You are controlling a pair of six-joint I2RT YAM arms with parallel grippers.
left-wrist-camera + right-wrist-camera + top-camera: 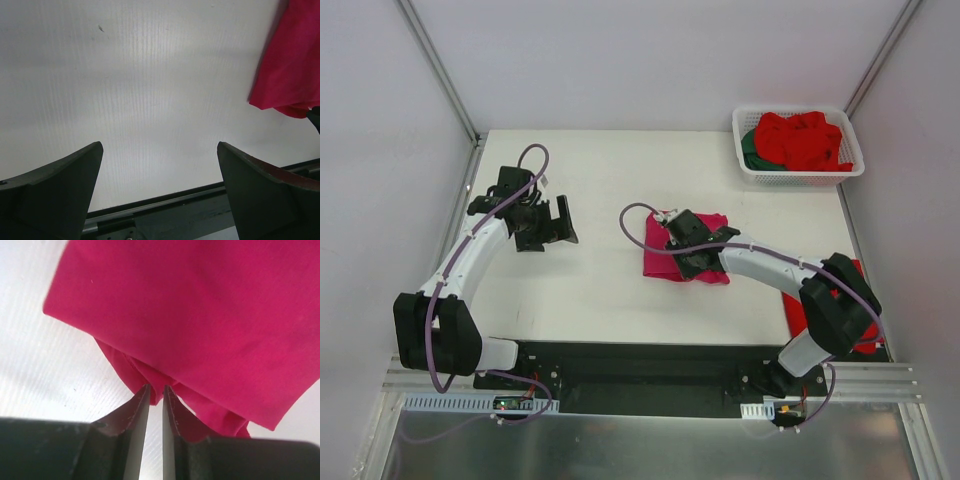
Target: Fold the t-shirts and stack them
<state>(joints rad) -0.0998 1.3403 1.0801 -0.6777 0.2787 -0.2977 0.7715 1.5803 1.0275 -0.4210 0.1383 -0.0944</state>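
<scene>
My right tool (156, 390), nearly shut, pinches the pink shirt (200, 315) by its bunched edge just ahead; my left tool (159, 147) gapes empty, farther off.

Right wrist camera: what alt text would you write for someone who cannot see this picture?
The right gripper, dark and nearly closed, pinches a loose fold at the edge of a folded magenta-pink t-shirt. The shirt fills most of the view and lies on a white table.
</scene>
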